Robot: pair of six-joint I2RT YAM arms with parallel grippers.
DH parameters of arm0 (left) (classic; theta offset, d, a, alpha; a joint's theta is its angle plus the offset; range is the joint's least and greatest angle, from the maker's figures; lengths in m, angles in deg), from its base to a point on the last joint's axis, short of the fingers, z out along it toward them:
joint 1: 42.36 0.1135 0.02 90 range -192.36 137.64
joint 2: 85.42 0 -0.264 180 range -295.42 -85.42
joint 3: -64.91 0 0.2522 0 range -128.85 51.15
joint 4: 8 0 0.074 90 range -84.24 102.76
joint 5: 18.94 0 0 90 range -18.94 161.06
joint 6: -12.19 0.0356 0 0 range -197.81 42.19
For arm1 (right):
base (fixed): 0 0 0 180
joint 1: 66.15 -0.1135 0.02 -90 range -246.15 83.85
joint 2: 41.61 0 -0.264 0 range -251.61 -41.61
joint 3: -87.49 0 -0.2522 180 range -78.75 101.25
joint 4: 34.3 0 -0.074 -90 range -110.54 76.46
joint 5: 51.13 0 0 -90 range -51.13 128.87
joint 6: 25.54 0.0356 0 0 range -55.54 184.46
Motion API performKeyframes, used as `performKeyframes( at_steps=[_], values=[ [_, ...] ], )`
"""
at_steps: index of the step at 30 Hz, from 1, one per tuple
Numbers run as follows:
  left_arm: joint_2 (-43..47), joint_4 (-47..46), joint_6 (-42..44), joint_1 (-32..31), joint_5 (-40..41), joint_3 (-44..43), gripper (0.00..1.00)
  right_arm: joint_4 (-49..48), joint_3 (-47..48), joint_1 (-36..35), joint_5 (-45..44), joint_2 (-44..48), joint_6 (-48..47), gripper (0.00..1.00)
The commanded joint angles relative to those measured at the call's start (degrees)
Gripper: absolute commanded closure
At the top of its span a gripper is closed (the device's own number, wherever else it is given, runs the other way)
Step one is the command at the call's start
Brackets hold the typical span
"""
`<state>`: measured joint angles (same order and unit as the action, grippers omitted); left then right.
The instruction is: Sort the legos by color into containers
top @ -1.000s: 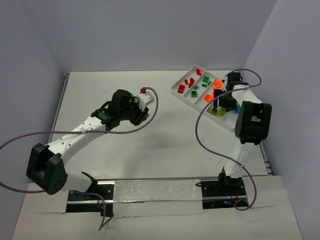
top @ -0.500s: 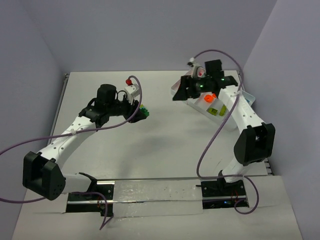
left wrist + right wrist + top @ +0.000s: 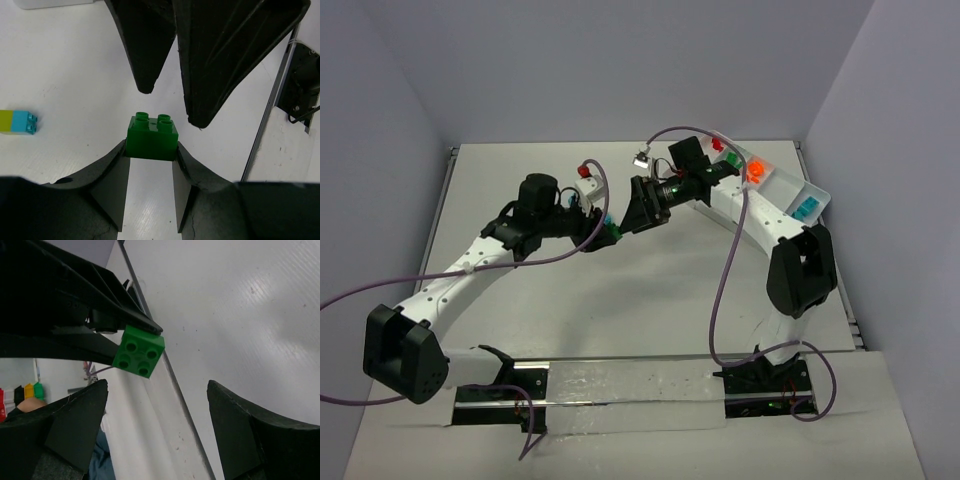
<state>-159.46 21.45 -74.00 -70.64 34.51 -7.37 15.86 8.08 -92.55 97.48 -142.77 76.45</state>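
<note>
While pinching green brick [image 3: 152,137] in left gripper [image 3: 151,152], hands over to wide-spread right gripper [image 3: 157,387]; next, probably needs closing squarely.

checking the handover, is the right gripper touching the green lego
Apart. Right wrist view: the green lego, held by the left gripper, sits clear of the open right gripper.

The tray [image 3: 788,192] sits at the far right of the desk [image 3: 650,290]. Left of it, mid-desk, the left claw [image 3: 604,230] grips a brick [image 3: 152,137]. The right claw [image 3: 632,212] faces it, parted, just beyond. A loose brick [image 3: 17,122] lies on the desk nearby, apart.
</note>
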Motion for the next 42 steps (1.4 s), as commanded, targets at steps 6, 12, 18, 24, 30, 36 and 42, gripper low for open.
performKeyframes(
  at_steps=[6, 12, 18, 24, 30, 36, 42],
  values=[
    [0.1, -1.1, 1.9, -2.6, 2.3, -1.9, 1.00, 0.2, 7.2, -3.9, 2.4, -4.4, 1.0, 0.15],
    [-0.1, -1.2, 2.1, -2.8, 3.4, -2.3, 1.00, 0.5, 7.0, -4.1, 2.6, -5.3, 0.6, 0.37],
    [-0.2, -1.6, 2.1, -2.8, 4.5, -2.7, 1.00, 0.8, 6.4, -4.2, 3.0, -6.0, 0.9, 0.41],
    [-0.3, -1.5, 1.8, -2.7, 5.1, -3.0, 0.99, 0.4, 6.1, -4.1, 6.2, -7.8, 1.8, 0.60],
    [-0.8, 0.6, 0.6, -2.6, 11.2, -4.4, 0.21, 0.6, 6.2, -2.0, 7.5, -7.4, 1.5, 1.00],
    [-1.1, 2.6, -0.2, 5.1, 7.6, -5.5, 0.01, 1.4, 8.7, 7.8, -5.8, -6.6, -2.5, 1.00],
    [-1.9, 2.7, -0.2, 8.9, 10.2, -6.7, 0.01, -0.4, 14.4, 17.3, -36.8, -8.4, -9.6, 1.00]
  ],
)
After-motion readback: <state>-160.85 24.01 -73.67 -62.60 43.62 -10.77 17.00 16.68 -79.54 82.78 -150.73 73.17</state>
